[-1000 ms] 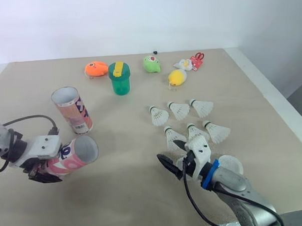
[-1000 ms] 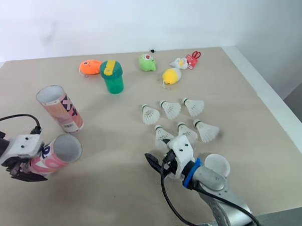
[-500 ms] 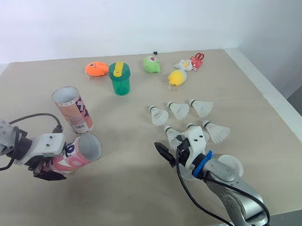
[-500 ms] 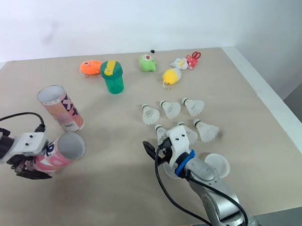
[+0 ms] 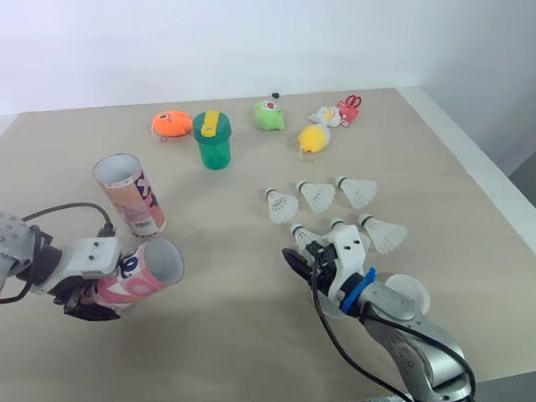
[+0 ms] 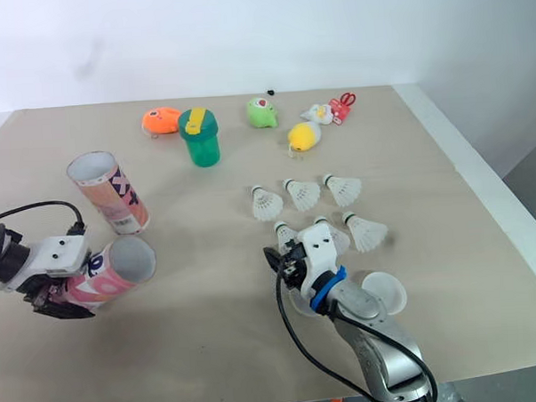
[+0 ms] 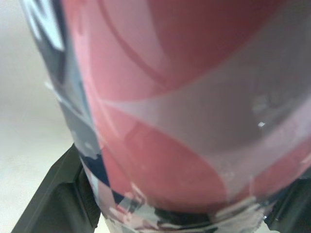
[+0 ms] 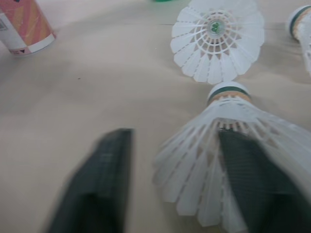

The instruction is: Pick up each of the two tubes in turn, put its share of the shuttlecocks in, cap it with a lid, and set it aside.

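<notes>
1. The left end effector [image 5: 87,304] is clamping its two black fingers on the closed end of a pink shuttlecock tube [image 5: 136,275]. It is holding the tube aslant, well to the left of the green cup [image 5: 212,141] and much nearer the robot. The tube's open mouth is facing right. Whether the tube is touching the bench [image 5: 212,355] cannot be told.
2. The second tube [image 5: 128,195] is standing on the bench, with its open mouth up. It is left of the green cup and a little nearer the robot, close to the held tube but apart from it.
3. The green cup is standing upright, with an orange toy [image 5: 171,123] lying just to its left.
4. Six shuttlecocks [image 5: 318,195] are lying in two rows of three, right of the green cup and nearer the robot.
5. The right end effector [image 5: 304,254] is hovering at the front-left shuttlecock [image 5: 302,238] with its fingers apart. In the right wrist view, one finger is showing through the feather skirt while the other is standing clear over bare bench.
6. A white lid [image 5: 413,293] is lying flat, farthest right of the green cup and partly hidden by the right arm.
</notes>
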